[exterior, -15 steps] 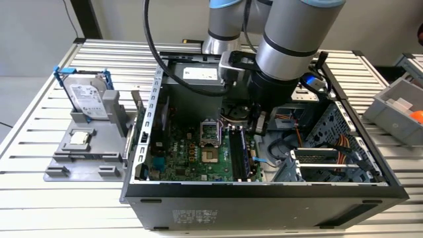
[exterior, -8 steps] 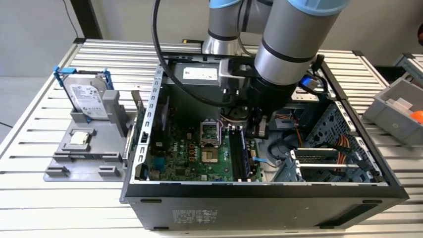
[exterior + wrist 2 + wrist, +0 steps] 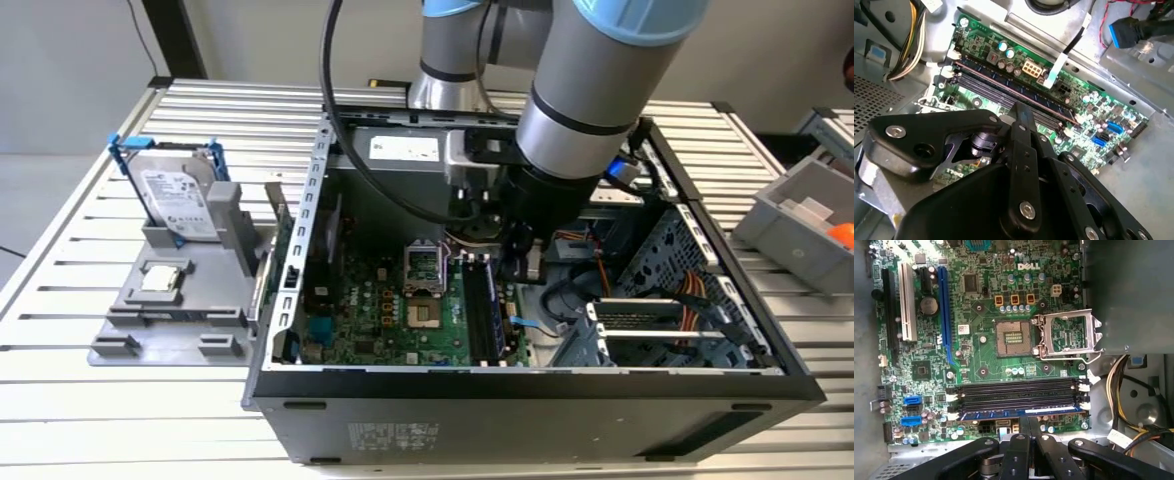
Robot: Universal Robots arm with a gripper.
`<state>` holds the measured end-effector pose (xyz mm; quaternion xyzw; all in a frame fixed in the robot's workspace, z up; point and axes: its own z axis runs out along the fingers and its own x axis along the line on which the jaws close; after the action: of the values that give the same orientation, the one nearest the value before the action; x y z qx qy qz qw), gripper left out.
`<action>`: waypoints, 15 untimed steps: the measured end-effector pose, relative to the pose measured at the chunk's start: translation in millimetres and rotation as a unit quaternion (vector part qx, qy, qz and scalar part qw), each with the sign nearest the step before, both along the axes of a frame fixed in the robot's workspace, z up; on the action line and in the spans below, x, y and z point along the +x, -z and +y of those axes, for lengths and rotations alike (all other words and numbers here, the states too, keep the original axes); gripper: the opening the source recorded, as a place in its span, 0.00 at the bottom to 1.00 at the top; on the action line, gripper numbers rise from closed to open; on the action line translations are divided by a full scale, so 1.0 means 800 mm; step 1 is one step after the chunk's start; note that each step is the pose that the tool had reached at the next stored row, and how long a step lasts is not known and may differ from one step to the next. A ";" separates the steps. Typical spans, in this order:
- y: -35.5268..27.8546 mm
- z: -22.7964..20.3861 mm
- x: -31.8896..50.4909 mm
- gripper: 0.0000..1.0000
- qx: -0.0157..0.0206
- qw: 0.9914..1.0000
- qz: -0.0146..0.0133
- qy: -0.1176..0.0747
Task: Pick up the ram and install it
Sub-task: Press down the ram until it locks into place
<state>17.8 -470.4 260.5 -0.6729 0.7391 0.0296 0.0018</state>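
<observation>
Gripper (image 3: 1029, 421) fingers pressed together, pinching the ram (image 3: 1019, 413) edge-down in the motherboard (image 3: 989, 355) slot nearest it.

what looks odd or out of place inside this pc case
The square processor socket on the green motherboard is empty, its silver metal retention frame flipped open beside it. The thin blue ram stick lies level in the outermost black slot.

motherboard (image 3: 979, 360): a white printed logo is carried near the socket; beyond that mark, nothing is made out.
hard drive (image 3: 180, 190): a white printed sticker is borne, at 9 o'clock from the case (image 3: 534, 420); too small to be read.
case: fine white print is seen on the outer wall at 6 o'clock; illegible.
ram (image 3: 1019, 413): 0 legible marks.
</observation>
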 end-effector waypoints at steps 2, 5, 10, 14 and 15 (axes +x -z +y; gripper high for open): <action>0.0046 0.0003 0.000 0.00 0.000 1.000 0.000 -0.001; 0.0094 0.0003 0.002 0.00 -0.001 1.000 0.000 -0.001; 0.0182 0.0003 0.005 0.00 -0.001 1.000 0.000 -0.001; 0.0255 -0.0001 0.011 0.00 -0.001 1.000 0.000 -0.001; 0.0270 -0.0012 0.011 0.00 -0.001 1.000 0.000 -0.001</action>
<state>26.8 -471.4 238.9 -0.6733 0.7388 0.0287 0.0011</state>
